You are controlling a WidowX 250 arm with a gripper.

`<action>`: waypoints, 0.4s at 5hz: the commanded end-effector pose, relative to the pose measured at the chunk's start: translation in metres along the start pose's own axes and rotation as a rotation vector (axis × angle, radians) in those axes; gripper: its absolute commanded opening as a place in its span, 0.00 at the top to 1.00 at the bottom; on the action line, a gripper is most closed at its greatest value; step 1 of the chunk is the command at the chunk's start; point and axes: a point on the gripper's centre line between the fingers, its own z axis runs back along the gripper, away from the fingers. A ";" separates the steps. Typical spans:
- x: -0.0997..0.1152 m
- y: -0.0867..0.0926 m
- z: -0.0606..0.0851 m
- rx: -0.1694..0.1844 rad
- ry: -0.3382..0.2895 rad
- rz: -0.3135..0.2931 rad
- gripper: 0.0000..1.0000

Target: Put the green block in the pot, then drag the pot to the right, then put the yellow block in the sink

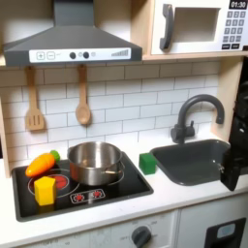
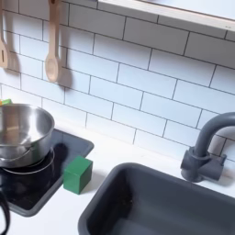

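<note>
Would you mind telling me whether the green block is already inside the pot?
Not yet: the green block sits on the white counter between the stove and the sink, outside the pot, which looks empty.

In the first exterior view the claw (image 1: 233, 163) is cut off by the right picture edge, so how its jaws stand cannot be told. In the second exterior view the pot (image 2: 20, 133) and the sink (image 2: 156, 207) run past the picture edges.
</note>
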 end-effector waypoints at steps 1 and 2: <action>0.000 0.000 0.000 0.000 0.000 0.000 0.00; 0.022 0.000 -0.003 -0.024 -0.018 0.009 0.00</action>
